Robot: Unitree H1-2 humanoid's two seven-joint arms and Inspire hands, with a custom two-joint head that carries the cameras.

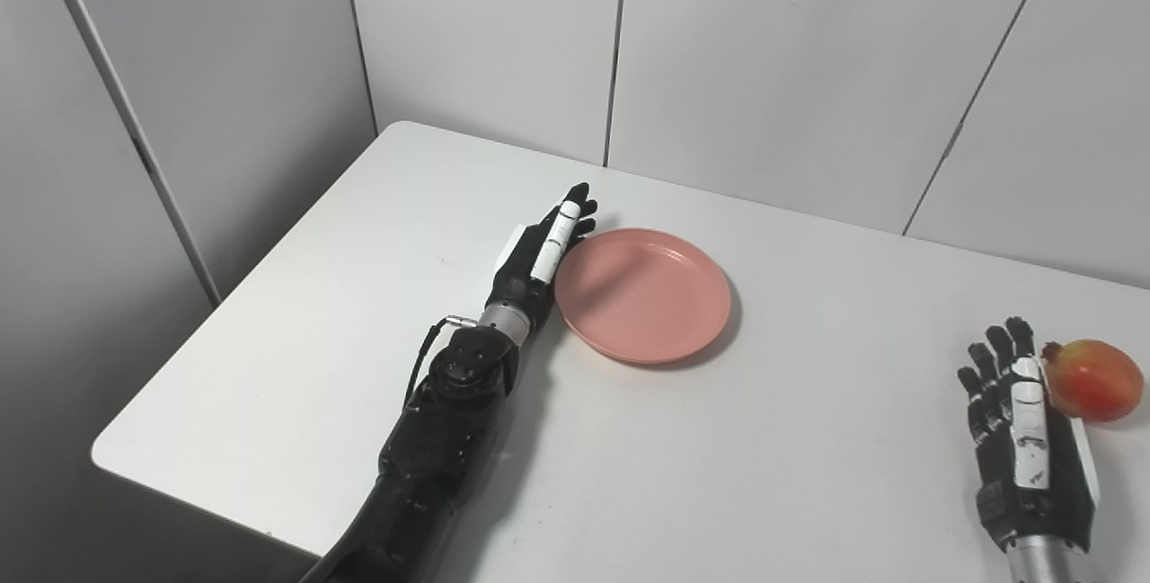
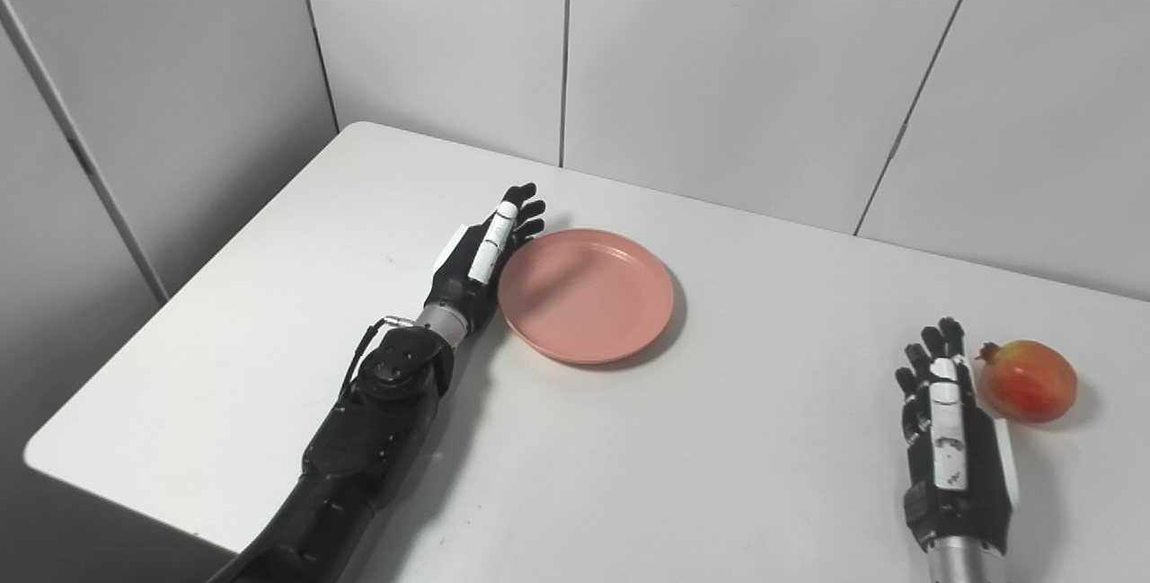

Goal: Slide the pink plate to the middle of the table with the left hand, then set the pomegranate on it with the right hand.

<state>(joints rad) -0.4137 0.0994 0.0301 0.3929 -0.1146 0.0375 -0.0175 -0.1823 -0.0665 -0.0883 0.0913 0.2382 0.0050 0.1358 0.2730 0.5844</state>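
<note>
The pink plate [image 1: 642, 293] lies flat on the white table [image 1: 773, 466], a little left of its middle. My left hand [image 1: 544, 251] is open, fingers straight and edge-on, pressed against the plate's left rim. The red and yellow pomegranate [image 1: 1092, 380] rests near the table's right side. My right hand [image 1: 1024, 426] is open on the table just left of the pomegranate, its fingers stretched forward and close to the fruit, holding nothing.
Grey wall panels [image 1: 764, 62] stand behind the table's far edge. The table's left corner [image 1: 103, 457] and front-left edge drop off beside my left arm [image 1: 431, 439]. Bare tabletop lies between the plate and the right hand.
</note>
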